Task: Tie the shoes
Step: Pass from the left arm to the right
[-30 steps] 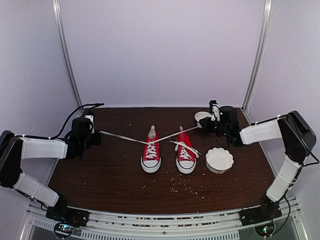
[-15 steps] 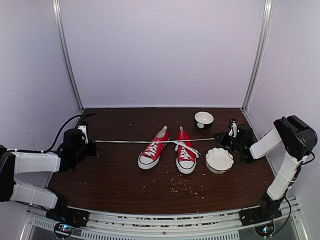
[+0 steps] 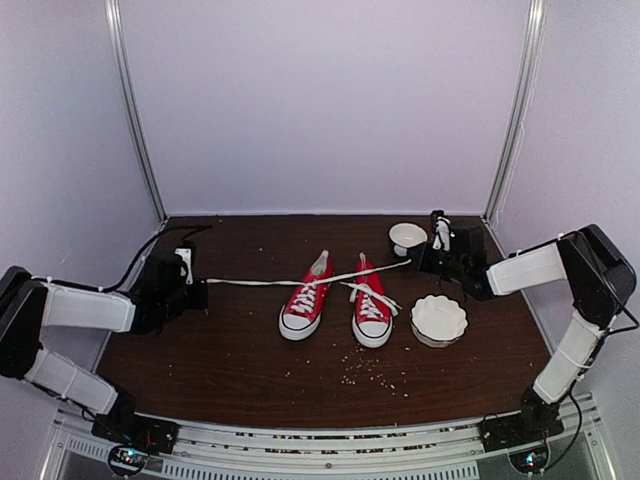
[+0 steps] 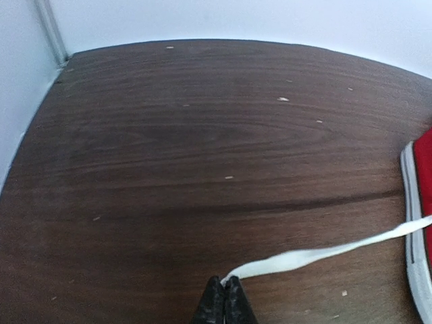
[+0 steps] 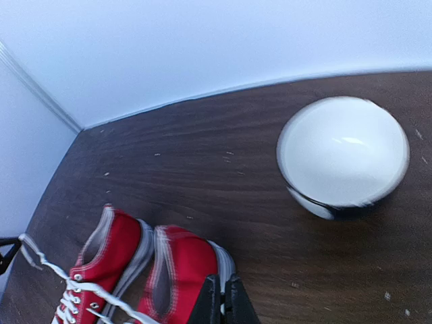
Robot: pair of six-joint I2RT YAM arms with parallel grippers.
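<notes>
Two red shoes stand mid-table: the left shoe (image 3: pixel 303 300) is turned with its heel to the right, and the right shoe (image 3: pixel 371 307) points toward me. One long white lace (image 3: pixel 300 277) from the left shoe stretches across the table. My left gripper (image 3: pixel 203 286) is shut on the lace's left end, seen close up in the left wrist view as the lace (image 4: pixel 317 255) leaving the left gripper (image 4: pixel 226 283). My right gripper (image 3: pixel 415 262) is shut on the lace's right end. In the right wrist view the right gripper (image 5: pixel 223 287) hovers to the right of the right shoe's heel (image 5: pixel 185 270).
A small white bowl (image 3: pixel 407 238) sits just behind the right gripper, and shows large in the right wrist view as the bowl (image 5: pixel 343 152). A scalloped white dish (image 3: pixel 438 320) lies right of the shoes. Crumbs (image 3: pixel 375 375) dot the brown table in front.
The left shoe has swung heel-right. In the last half second the left gripper moved inward and the right gripper went back toward the small bowl, both still holding the lace.
</notes>
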